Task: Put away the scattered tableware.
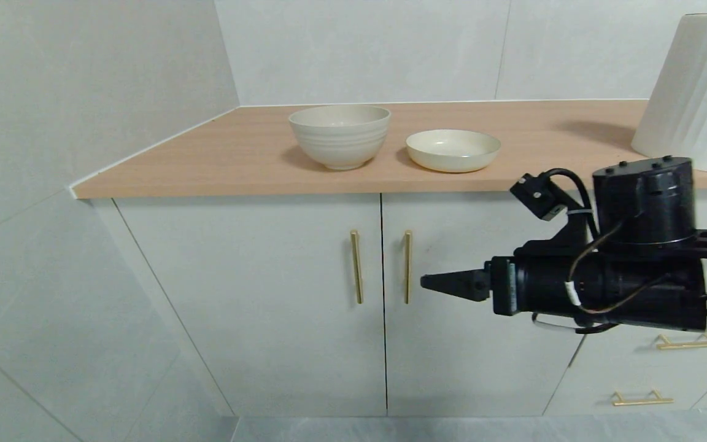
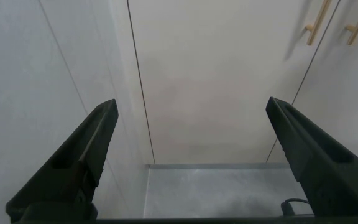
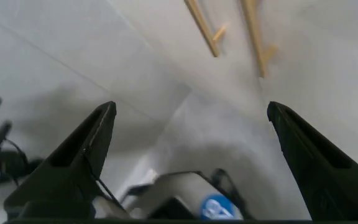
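Note:
A deep ribbed cream bowl (image 1: 339, 135) and a shallow cream dish (image 1: 453, 149) stand side by side on the wooden countertop (image 1: 218, 162). My right gripper (image 1: 433, 282) is held below the counter edge, pointing at the cabinet doors, just right of the two gold handles (image 1: 407, 266). In the right wrist view this gripper (image 3: 191, 111) is open with nothing between its fingers, and the handles (image 3: 253, 34) lie ahead. My left gripper (image 2: 191, 109) is open and empty, low down, facing the left cabinet door (image 2: 216, 87).
A tall white ribbed object (image 1: 697, 92) stands at the counter's right end. The cabinet doors (image 1: 255, 294) are closed; drawers with gold pulls (image 1: 642, 399) sit lower right. A tiled wall (image 1: 53, 184) closes the left side. Grey floor (image 2: 216, 193) lies below.

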{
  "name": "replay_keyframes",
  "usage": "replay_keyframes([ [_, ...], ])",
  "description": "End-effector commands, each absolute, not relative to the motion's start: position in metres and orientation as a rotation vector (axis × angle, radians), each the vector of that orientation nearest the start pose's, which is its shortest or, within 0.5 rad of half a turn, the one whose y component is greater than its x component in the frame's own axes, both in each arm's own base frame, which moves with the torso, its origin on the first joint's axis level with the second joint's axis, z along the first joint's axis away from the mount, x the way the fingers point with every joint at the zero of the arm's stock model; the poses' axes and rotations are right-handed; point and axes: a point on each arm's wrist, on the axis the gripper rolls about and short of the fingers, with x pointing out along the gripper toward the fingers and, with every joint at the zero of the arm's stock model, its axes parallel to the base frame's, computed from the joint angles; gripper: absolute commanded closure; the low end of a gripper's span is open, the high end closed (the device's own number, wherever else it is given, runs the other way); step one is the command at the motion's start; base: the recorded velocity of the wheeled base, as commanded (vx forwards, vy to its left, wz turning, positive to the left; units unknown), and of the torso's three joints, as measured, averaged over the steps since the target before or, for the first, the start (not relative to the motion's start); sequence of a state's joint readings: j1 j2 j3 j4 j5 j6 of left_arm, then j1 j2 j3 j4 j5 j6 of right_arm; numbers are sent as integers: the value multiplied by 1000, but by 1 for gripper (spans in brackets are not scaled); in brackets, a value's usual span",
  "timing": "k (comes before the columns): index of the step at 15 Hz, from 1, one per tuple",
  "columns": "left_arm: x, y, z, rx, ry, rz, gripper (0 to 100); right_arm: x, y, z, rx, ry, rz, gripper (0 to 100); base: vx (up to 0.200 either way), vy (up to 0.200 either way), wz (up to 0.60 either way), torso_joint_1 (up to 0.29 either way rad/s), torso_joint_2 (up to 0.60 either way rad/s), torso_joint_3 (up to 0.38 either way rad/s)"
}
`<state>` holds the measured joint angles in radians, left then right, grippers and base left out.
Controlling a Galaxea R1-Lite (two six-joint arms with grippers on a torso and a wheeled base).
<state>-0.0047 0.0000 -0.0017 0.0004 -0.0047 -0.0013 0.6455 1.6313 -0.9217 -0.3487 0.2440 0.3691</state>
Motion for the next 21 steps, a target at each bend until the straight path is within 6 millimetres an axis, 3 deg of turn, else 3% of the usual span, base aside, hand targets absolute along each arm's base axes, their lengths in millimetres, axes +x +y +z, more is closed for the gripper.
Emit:
replay_keyframes([
  [1,-23,0,76,-2,0,-9,0,256,210,177,277,570,771,0,0,0,0,0,0,0],
  [3,-23,0,76,-2,-2,-9,0,274,222,156,289,499,731,0,0,0,0,0,0,0],
  [7,-23,0,76,-2,-2,-9,0,285,231,141,329,427,746,0,0,0,0,0,0,0],
  [16,-23,0,76,-2,-2,-9,0,304,245,127,387,300,729,0,0,0,0,0,0,0],
  [21,-23,0,76,-2,0,-9,0,306,247,129,421,296,724,0,0,0,0,0,0,0],
])
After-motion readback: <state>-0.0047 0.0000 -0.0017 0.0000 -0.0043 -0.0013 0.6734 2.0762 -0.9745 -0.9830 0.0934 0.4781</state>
